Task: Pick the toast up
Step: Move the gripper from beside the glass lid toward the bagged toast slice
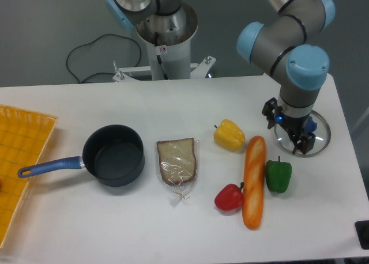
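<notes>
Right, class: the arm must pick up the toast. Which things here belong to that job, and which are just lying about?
Belongs to the job:
toast, in clear wrap
gripper

Just lying about:
dark saucepan
yellow pepper
red pepper
green pepper
baguette
glass lid
orange tray

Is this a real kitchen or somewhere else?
Probably a robot lab, not a kitchen. The robot arm is bolted beside a plain white table, a cable trails on the grey floor, and the wrapped toast looks like practice food.
</notes>
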